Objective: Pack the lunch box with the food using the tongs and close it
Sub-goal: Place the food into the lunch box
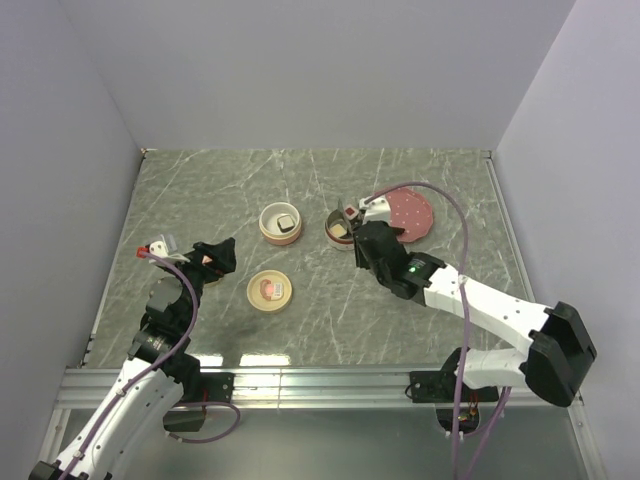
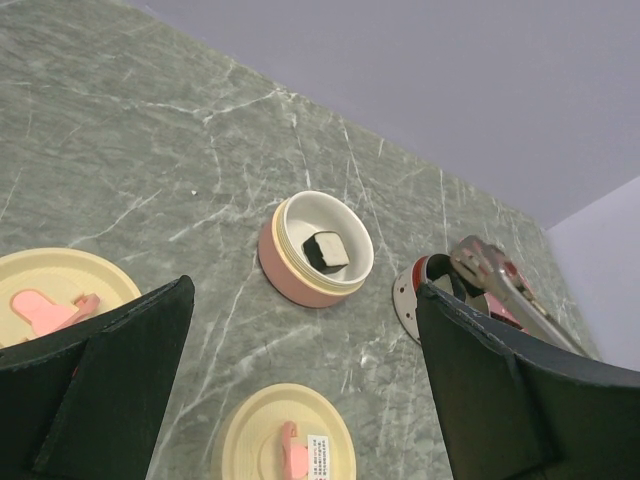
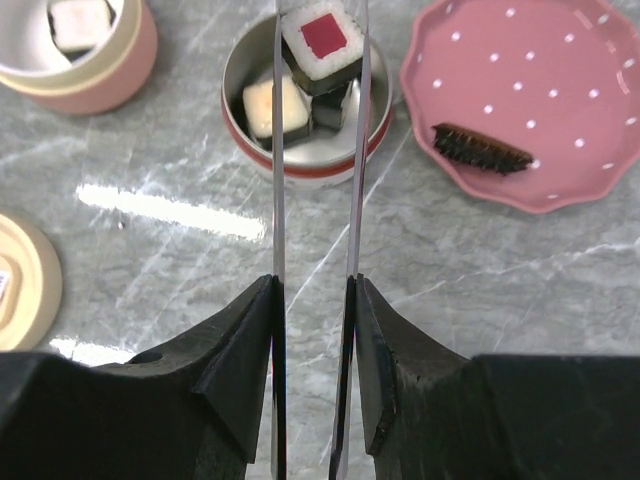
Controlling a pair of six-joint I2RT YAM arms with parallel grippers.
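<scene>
Tongs [image 3: 278,200], two thin dark metal arms, run up from the right gripper [image 3: 312,300], whose fingers press them narrow from both sides. Their tips flank a red-centred piece [image 3: 322,42], a small square with a white band and a dark rim, over the far side of the red-rimmed bowl [image 3: 240,135]. Whether that piece hangs or rests I cannot tell. Inside the bowl lie a white-centred piece [image 3: 270,108] and a darker one beside it. Right of the bowl, just apart, is the pink plate [image 3: 560,60] with white dots, bearing a dark brown strip [image 3: 483,148]. Left of the bowl stands a pink bowl [image 2: 290,275] holding one piece. Nearer than that lie two cream lids [image 2: 255,425]. The left gripper [image 1: 218,256] hangs well left of the bowl, jaws wide and bare.
</scene>
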